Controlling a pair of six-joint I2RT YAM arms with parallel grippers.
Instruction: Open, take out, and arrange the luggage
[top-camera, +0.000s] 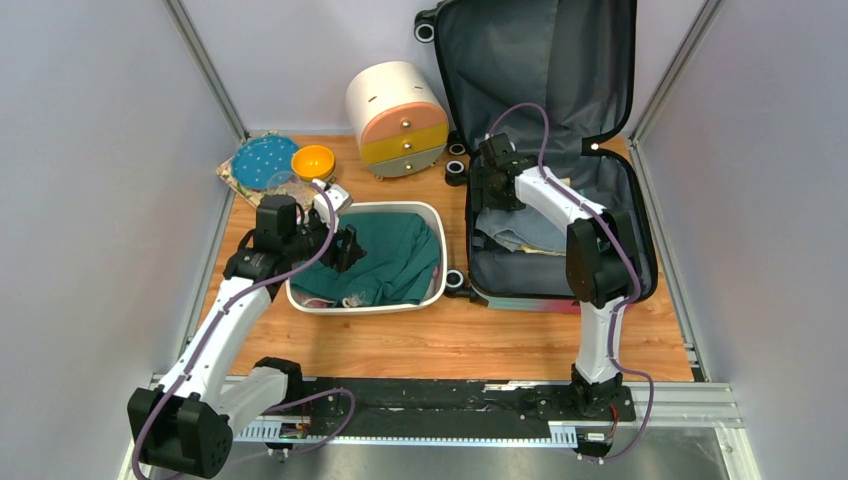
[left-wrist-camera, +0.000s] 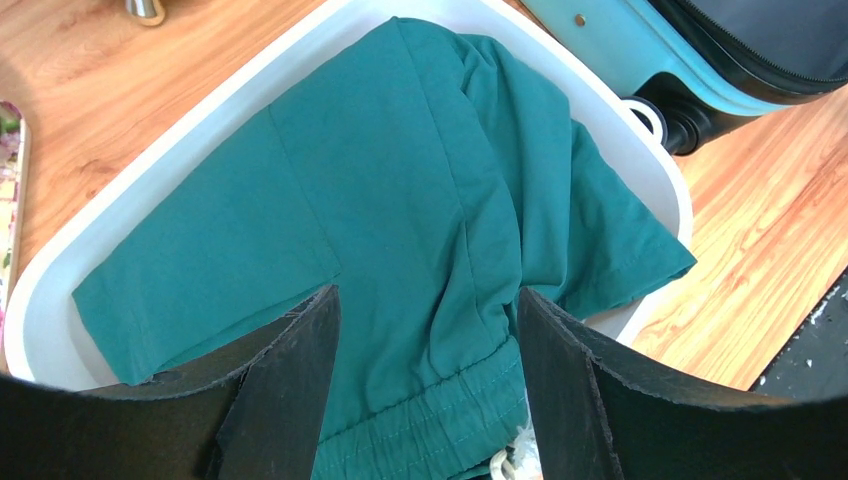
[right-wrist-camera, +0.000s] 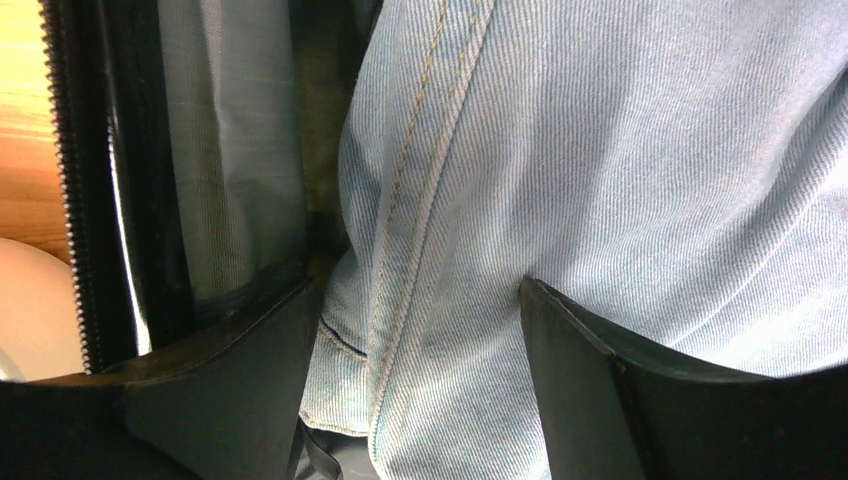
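The luggage (top-camera: 545, 60) lies open at about two o'clock on the wooden table (top-camera: 450, 340). Its lid stands upright against the back wall, showing the dark grey lining, and its lower shell lies flat with the wheels toward nine o'clock. The right gripper (right-wrist-camera: 420, 290) reaches into that lower shell near its eleven o'clock corner. Its fingers are spread wide above a pale blue denim garment (right-wrist-camera: 620, 150) that fills the gap between them. The wrist view is too close to show whether the fingertips press into the cloth, so this looks like an open hover rather than a grip. At nine o'clock from the luggage and just beside it sits a white basin (left-wrist-camera: 635, 150) holding a teal green garment (left-wrist-camera: 400, 180), one corner of which drapes over the rim. The left gripper (left-wrist-camera: 428, 300) hangs over the basin's nine o'clock side, its fingers parted and clamping nothing, with the elastic waistband below them. A round cream drawer cabinet (top-camera: 398, 118) stands at twelve o'clock from the basin. An orange bowl (top-camera: 313, 160) and a blue dotted plate (top-camera: 260, 160) sit near its eleven o'clock corner.
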